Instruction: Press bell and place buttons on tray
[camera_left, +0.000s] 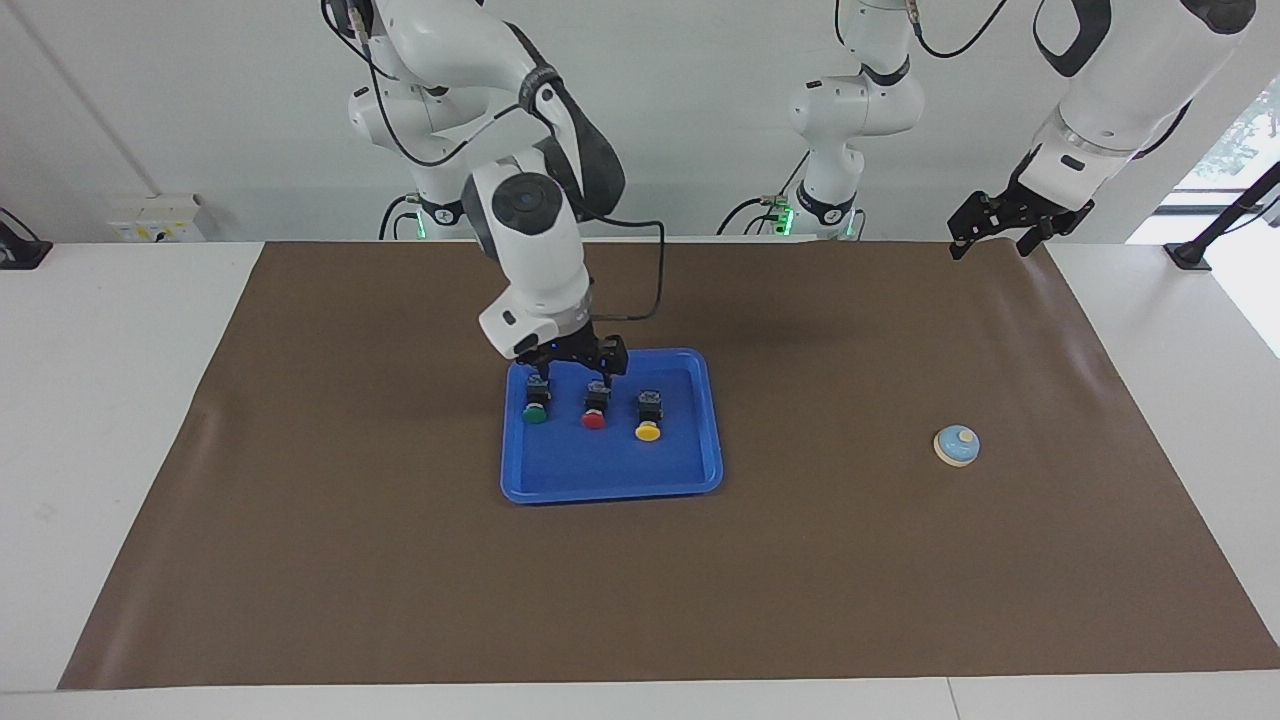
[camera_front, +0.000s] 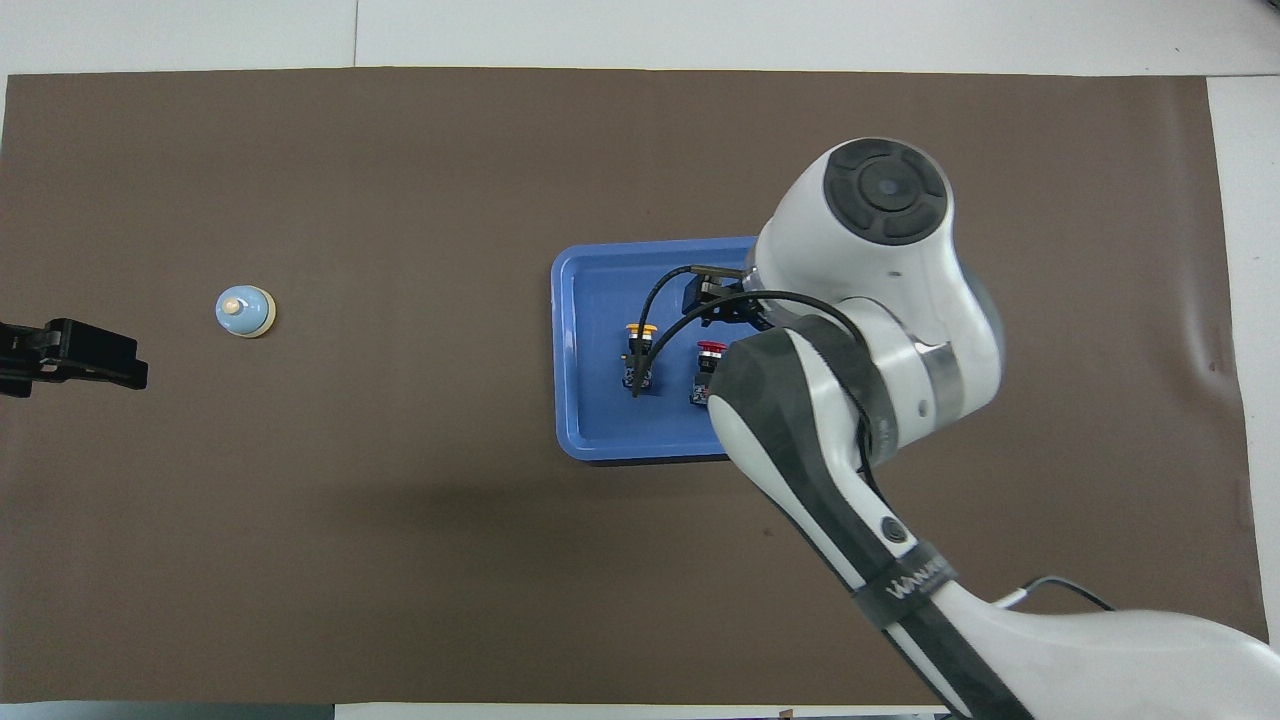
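All three push-button switches with black blocky bodies sit in the shallow rectangular bright blue plastic tray (camera_left: 610, 490): green cap (camera_left: 536, 405), red cap (camera_left: 594, 410), yellow cap (camera_left: 648, 418). They form a row running 9 to 3 o'clock in the facing view, with the caps pointing to 6 o'clock, away from me. The overhead view shows only the yellow and red ones; my arm hides the green one.

My right claw (camera_left: 575, 366) hangs over the inside of the tray, above the green and red switches. It is spread and holds nothing.

The small round light blue bell with the cream knob and base (camera_left: 957, 445) stands alone on the brown counter (camera_left: 800, 600). It is well apart from the tray, at the tray's 9 o'clock in the overhead view, toward the left arm's end.

My left claw (camera_left: 1000, 228) waits raised over that end of the counter, prongs apart and empty. In the overhead view the bell lies between its 2 and 3 o'clock.

Placing looks finished. If the bell needs pressing, my left claw is much closer to it than my right, and it must come down straight onto the knob.
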